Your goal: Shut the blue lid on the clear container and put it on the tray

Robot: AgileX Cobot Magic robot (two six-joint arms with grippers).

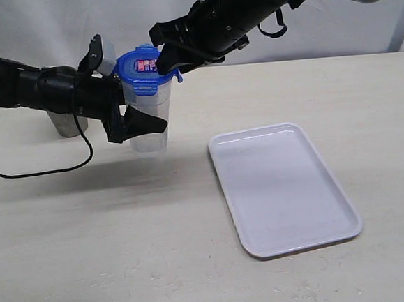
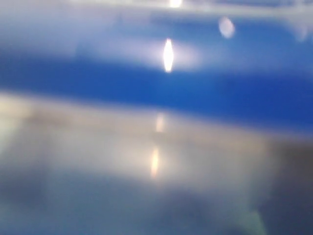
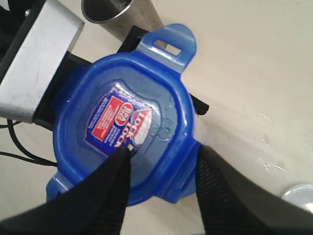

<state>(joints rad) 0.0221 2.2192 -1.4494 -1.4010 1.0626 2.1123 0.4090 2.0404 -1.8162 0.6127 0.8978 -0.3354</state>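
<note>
The clear container point(image 1: 151, 127) hangs above the table at the left, and my left gripper point(image 1: 130, 92) is shut on its side. The blue lid point(image 1: 141, 68), its red-white sticker point(image 3: 120, 125) facing up, sits on the container's rim. My right gripper point(image 1: 169, 60) reaches in from above. It stands open astride the lid's near edge point(image 3: 161, 152): one finger rests over the sticker and the other lies outside a side tab point(image 3: 182, 169). The left wrist view is a close blur of the blue lid point(image 2: 195, 93) over the container wall point(image 2: 146, 156). The white tray point(image 1: 337, 219) lies to the right with nothing on it.
A grey metal cup point(image 1: 65, 124) stands on the table behind my left arm, and its rim point(image 3: 117, 10) shows beyond the lid. A black cable point(image 1: 42, 170) loops on the table under that arm. The tabletop is pale wood.
</note>
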